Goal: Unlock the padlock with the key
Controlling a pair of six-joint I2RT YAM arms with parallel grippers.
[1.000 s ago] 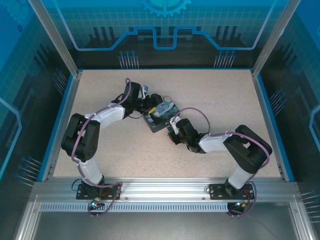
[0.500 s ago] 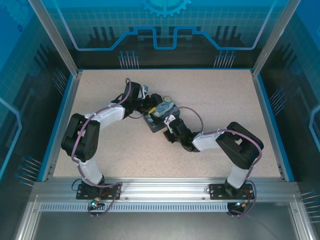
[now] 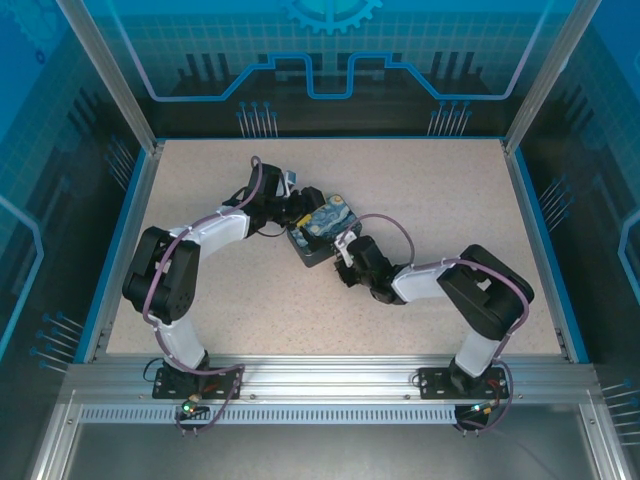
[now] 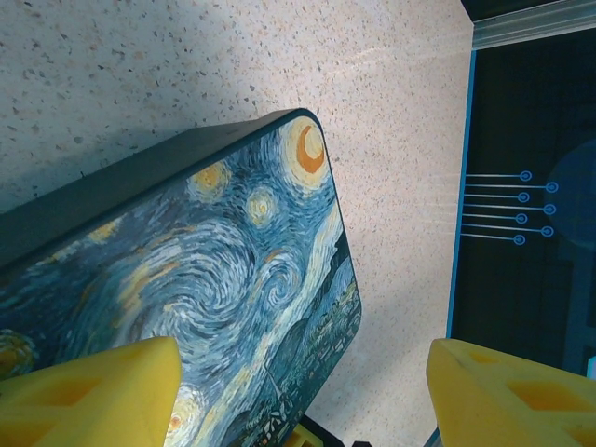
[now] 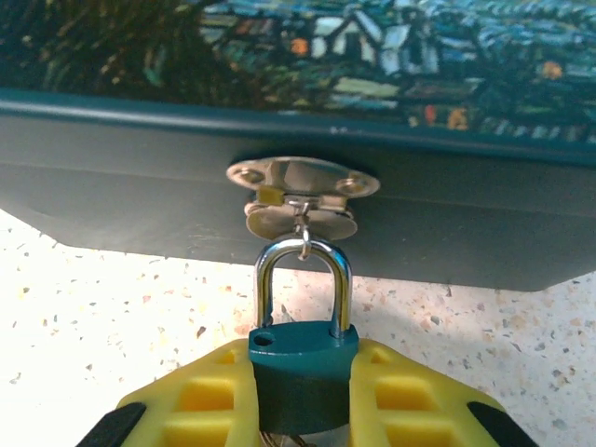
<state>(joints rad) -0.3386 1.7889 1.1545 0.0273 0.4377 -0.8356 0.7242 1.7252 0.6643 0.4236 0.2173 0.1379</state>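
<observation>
"Since the key has to enter at the body's end, how does item one lie?" asks the clerk.

"Item one, padlock point(image 5: 300, 346)," the checker reads. "The teal body is pinched on both flanks by the yellow fingers point(image 5: 209, 400) of the right gripper point(image 5: 303, 382). The shackle point(image 5: 303, 279) is threaded through the hasp point(image 5: 303, 182) on the side wall of the tin point(image 5: 140, 205), which sits mid-table point(image 3: 420, 190). The long axis runs straight from gripper to tin, shackle end toward the tin. The keyhole end presumably points back into the palm, hidden."

"Item two, key?"

"A glint of metal shows under the body at the wrist view's bottom edge. It is too little to say whether that is the key."

"Item three?"

"Left gripper point(image 4: 303, 372): fingers spread wide at the tin's painted lid, at its far-left end, with nothing seen in their grasp. The right arm is much the nearer to the lock. By this reading, a key would have to come in from the right gripper's own side, along that axis."
</observation>
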